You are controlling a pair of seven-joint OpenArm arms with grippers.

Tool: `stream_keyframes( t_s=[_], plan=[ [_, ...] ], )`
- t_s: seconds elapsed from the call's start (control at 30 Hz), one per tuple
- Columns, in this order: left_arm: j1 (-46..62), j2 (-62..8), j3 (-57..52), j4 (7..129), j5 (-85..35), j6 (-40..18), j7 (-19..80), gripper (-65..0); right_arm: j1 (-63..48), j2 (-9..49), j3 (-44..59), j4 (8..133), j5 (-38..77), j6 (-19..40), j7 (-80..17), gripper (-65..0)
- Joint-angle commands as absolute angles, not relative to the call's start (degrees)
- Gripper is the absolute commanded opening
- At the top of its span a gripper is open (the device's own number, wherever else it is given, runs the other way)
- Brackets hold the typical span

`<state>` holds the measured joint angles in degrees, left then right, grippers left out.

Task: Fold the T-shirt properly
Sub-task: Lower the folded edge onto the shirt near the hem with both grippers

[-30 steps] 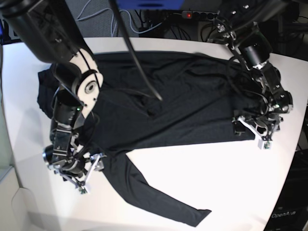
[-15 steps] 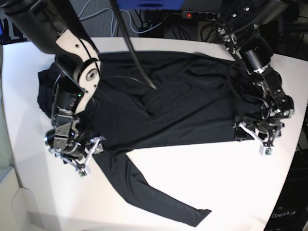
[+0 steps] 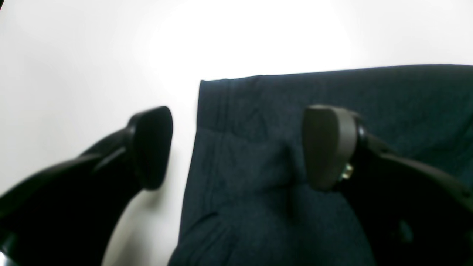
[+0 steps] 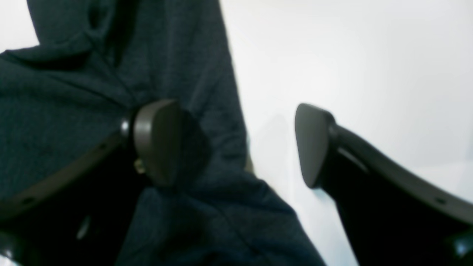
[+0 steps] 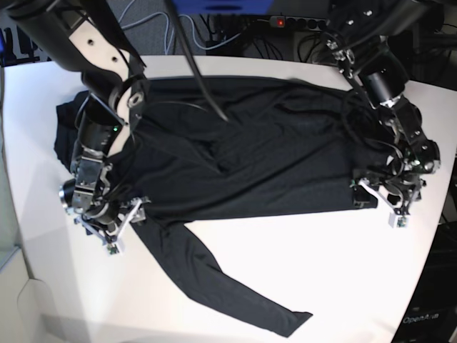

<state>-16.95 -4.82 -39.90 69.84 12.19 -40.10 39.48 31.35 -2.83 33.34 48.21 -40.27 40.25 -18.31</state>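
Observation:
The black long-sleeved T-shirt (image 5: 250,153) lies spread flat on the white table (image 5: 335,264), one sleeve (image 5: 235,296) trailing toward the near edge. My left gripper (image 5: 380,203) hangs open over the shirt's right hem corner (image 3: 221,111). In the left wrist view one finger (image 3: 327,147) is above fabric and the other (image 3: 151,147) above bare table. At the shirt's left side, near the armpit, my right gripper (image 5: 121,227) is open too. One of its fingers (image 4: 162,142) is over the cloth (image 4: 74,92), the other (image 4: 314,144) over the table. Neither holds anything.
Cables and a power strip (image 5: 285,21) lie behind the table's far edge. The table's rounded right edge (image 5: 439,236) passes close to my left gripper. A bunched bit of fabric (image 5: 66,136) sits at the shirt's far left.
My right gripper has moved away from the near edge, up along the shirt's left side. The left gripper has shifted slightly toward the right edge. Both have stayed open.

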Motion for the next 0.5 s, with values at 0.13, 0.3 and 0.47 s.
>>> stream_keyframes(
  t_s=[0.13, 0.3, 0.47],
  plan=[
    [-18.1, -6.6, -40.0, 70.5, 11.1, -40.0, 38.2, -12.8, 31.8, -2.7, 33.1, 48.7, -40.9, 40.0, -18.9, -19.0],
    [-18.2, -6.8, -40.0, 70.5, 11.1, -40.0, 38.2, -12.7, 31.5, -2.7, 33.1, 48.7, -40.9, 40.0, -18.8, -19.0],
    [-18.6, -6.7, -40.0, 69.7, 11.1, -40.0, 38.0, -12.6, 31.5, -2.7, 33.1, 48.7, -40.9, 40.0, -18.8, -19.0]
  ],
)
